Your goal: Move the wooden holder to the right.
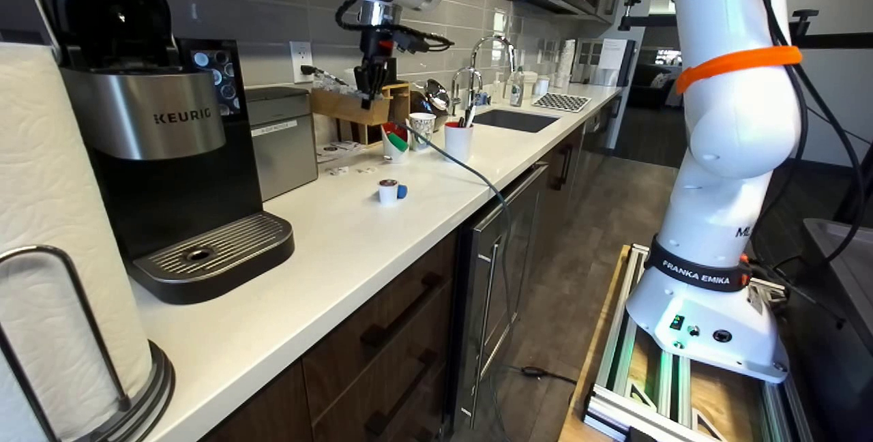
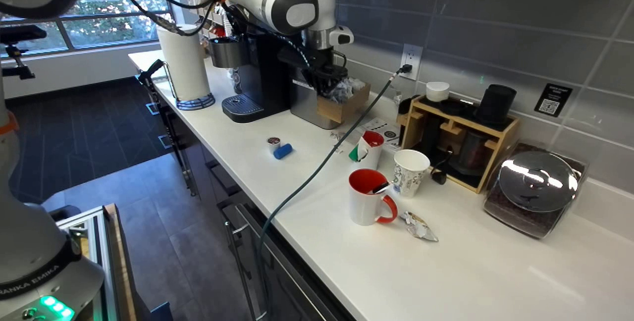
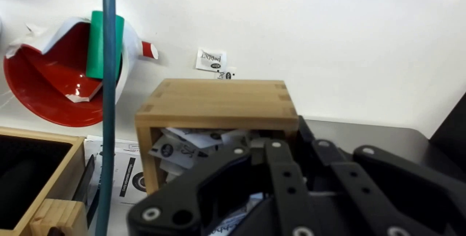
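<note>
The wooden holder [image 1: 341,107] is a small tan open box filled with paper packets. It also shows in an exterior view [image 2: 333,110] and in the wrist view [image 3: 218,99]. My gripper [image 1: 369,97] points down at one end of it, and shows dark in an exterior view [image 2: 323,85]. In the wrist view the gripper [image 3: 287,134] has one finger inside the box and one outside, closed on its end wall. The holder appears raised above the counter, beside the grey metal bin. Its near end wall is partly hidden by the fingers.
The grey bin [image 1: 281,145] and black Keurig machine [image 2: 270,73] stand beside the holder. A cable [image 2: 317,172] crosses the counter. A torn red-white cup [image 2: 371,145], mug [image 2: 364,207], paper cup [image 2: 410,172], wooden shelf [image 2: 411,130] and coffee pods [image 1: 388,192] stand around.
</note>
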Action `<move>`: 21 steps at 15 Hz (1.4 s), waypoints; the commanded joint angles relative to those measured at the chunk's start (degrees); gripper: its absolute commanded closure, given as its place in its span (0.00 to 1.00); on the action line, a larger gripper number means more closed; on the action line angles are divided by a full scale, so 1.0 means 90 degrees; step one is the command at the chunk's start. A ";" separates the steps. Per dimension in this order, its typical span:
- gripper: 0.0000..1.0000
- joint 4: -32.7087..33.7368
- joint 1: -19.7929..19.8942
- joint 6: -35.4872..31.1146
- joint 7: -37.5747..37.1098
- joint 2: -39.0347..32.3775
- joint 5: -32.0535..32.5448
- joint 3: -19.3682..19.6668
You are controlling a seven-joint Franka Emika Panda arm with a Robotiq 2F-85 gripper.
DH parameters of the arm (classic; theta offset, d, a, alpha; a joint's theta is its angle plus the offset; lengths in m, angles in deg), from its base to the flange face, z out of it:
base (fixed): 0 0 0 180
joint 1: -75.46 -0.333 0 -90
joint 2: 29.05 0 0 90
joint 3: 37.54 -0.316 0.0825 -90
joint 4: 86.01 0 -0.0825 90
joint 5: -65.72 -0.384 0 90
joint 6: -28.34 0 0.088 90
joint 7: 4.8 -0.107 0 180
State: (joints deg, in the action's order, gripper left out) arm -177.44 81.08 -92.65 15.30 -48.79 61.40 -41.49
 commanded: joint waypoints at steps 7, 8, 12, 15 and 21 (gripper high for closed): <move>0.97 -0.1237 0.0157 0.0695 0.0874 0.1739 0.0023 0.0555; 0.97 -0.1177 0.0201 0.0772 0.0914 0.1729 0.0059 0.0671; 0.97 -0.0896 0.0423 0.0987 0.0943 0.1454 0.0125 0.1085; 0.97 -0.0687 0.0670 0.0918 0.0883 0.1138 0.0076 0.1362; 0.97 0.0301 0.1285 0.0955 0.0839 0.0394 -0.0269 0.1677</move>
State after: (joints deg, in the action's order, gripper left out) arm -181.64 90.34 -85.70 23.26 -41.36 61.12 -26.88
